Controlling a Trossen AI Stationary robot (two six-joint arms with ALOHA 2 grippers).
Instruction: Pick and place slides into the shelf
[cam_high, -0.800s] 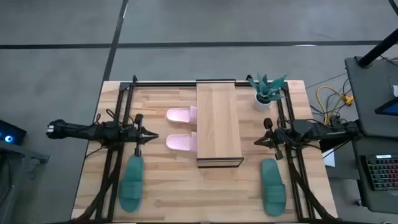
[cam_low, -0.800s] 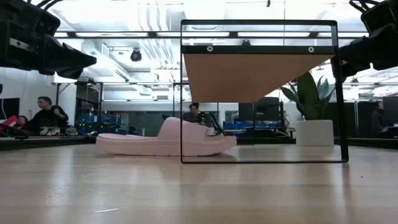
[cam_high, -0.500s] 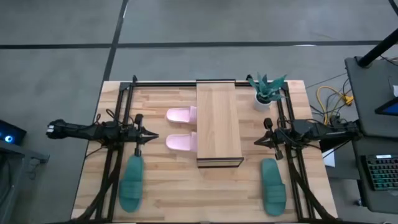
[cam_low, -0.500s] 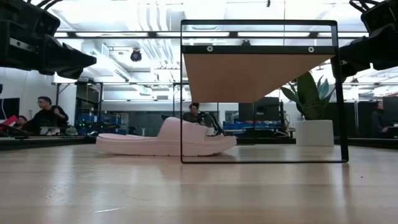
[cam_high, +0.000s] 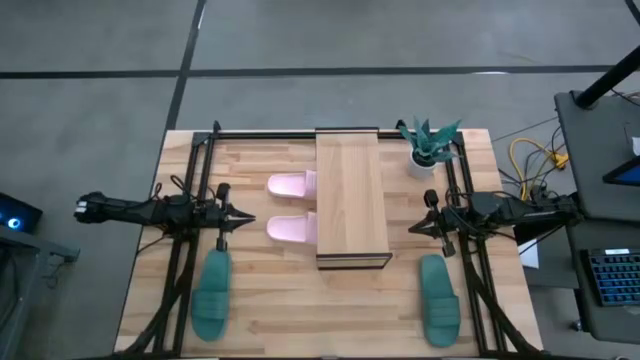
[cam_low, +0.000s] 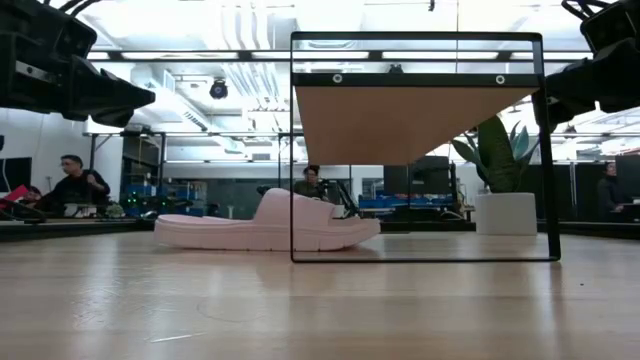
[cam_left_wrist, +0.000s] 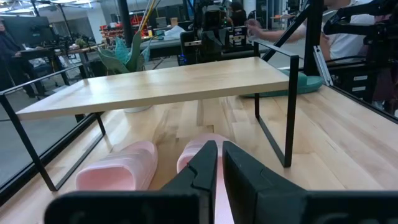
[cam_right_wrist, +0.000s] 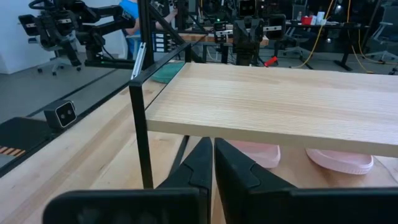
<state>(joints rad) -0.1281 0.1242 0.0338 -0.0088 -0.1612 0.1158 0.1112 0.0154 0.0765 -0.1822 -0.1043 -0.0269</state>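
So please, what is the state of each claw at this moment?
Left claw: shut, holding nothing, left of the shelf.
Right claw: shut, holding nothing, right of the shelf.

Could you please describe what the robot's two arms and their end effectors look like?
Both arms are dark, slender and jointed, with black cabling along them. The left end effector and right end effector each end in two black fingers that taper to a narrow wedge. No markings or coloured parts are visible on them.
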